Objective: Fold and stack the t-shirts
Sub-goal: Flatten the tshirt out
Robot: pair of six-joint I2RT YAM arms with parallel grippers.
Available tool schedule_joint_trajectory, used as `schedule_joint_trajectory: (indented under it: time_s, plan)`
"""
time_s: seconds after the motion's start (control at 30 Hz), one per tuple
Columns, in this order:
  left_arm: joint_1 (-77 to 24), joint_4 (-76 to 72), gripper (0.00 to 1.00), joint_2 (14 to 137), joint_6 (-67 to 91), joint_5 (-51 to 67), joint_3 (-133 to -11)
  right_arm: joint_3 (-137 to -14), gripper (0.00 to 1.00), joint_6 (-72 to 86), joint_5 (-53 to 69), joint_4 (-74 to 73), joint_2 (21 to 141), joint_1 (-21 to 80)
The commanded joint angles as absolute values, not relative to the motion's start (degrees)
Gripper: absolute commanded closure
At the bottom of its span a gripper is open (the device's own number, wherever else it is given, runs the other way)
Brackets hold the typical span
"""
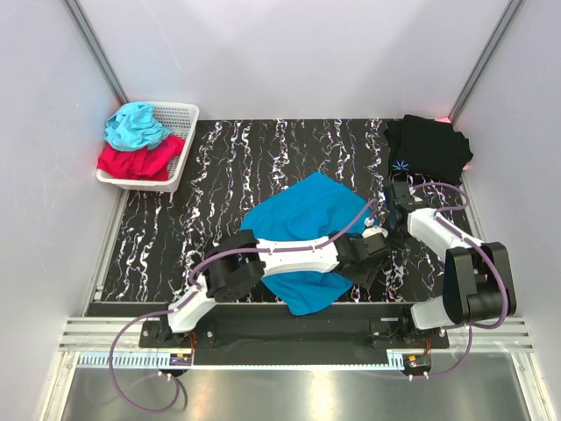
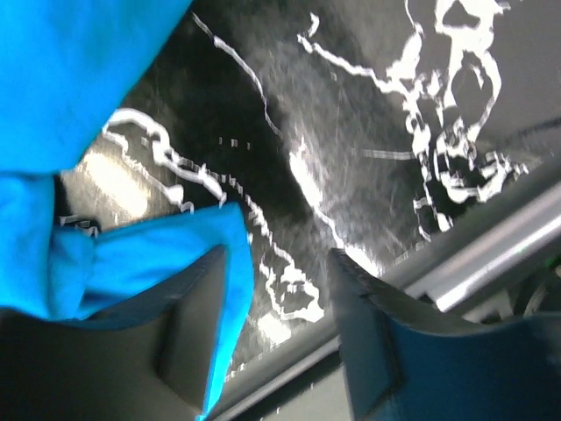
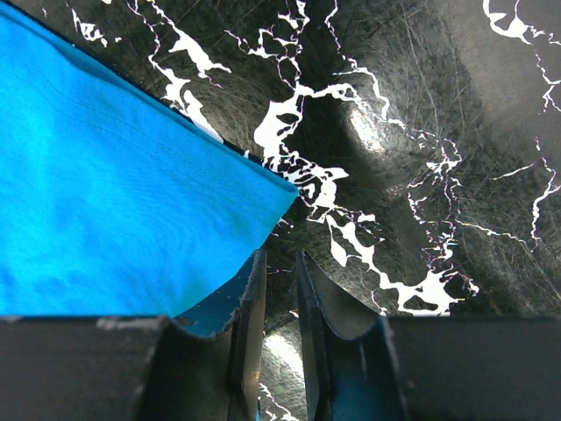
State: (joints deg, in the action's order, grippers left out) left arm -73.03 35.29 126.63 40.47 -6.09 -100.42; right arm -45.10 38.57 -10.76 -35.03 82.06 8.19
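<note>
A medium-blue cotton t-shirt [image 1: 302,219] lies rumpled at the middle of a black, white-veined marble-pattern table [image 1: 237,167]. A black t-shirt with a small pale starburst print [image 1: 425,149] sits folded at the table's far right corner.

The left gripper [image 2: 279,263] is at the table's near right, jaws apart, with the blue hem along one finger's inner face and not pinched. The right gripper [image 3: 280,259] hangs over the table just beside a blue corner, with a narrow gap between its jaws and no cloth visible in it.

Risk: either hand may close on bare table or a single layer. The corner would then slip and the fold would skew. The left arm lies across the shirt and could drag it.
</note>
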Motion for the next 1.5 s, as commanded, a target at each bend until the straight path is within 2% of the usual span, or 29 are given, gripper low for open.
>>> schedule_joint_trajectory:
  time_s: [0.0, 0.1, 0.47, 0.67, 0.9, 1.23, 1.47]
  plan:
    - [-73.2, 39.3, 0.51, 131.3, 42.4, -10.2, -106.5, -46.6, 0.73, 37.9, -9.9, -35.2, 79.6, 8.0]
    - [-73.2, 44.5, 0.56, 133.7, 43.1, -14.7, -109.6, -46.8, 0.73, 38.0, -9.8, -35.5, 78.9, 8.0]
    - [-73.1, 47.8, 0.51, 128.4, 46.4, -21.9, -101.7, -47.2, 0.74, 37.8, -9.7, -35.8, 78.9, 8.0]
    - [-73.2, 44.7, 0.54, 124.5, 44.5, -22.2, -98.9, -47.5, 0.74, 38.0, -9.6, -35.8, 79.2, 8.0]
    - [-73.2, 37.0, 0.52, 120.5, 41.0, -17.0, -95.4, -47.3, 0.74, 38.2, -9.5, -35.8, 79.1, 8.1]
    - [-73.1, 27.3, 0.5, 120.3, 36.9, 3.8, -93.6, -47.1, 0.75, 38.2, -9.8, -35.9, 79.0, 8.0]
    - [-73.3, 25.5, 0.5, 118.0, 35.8, 1.1, -91.6, -46.8, 0.75, 38.1, -9.8, -35.8, 78.6, 8.0]
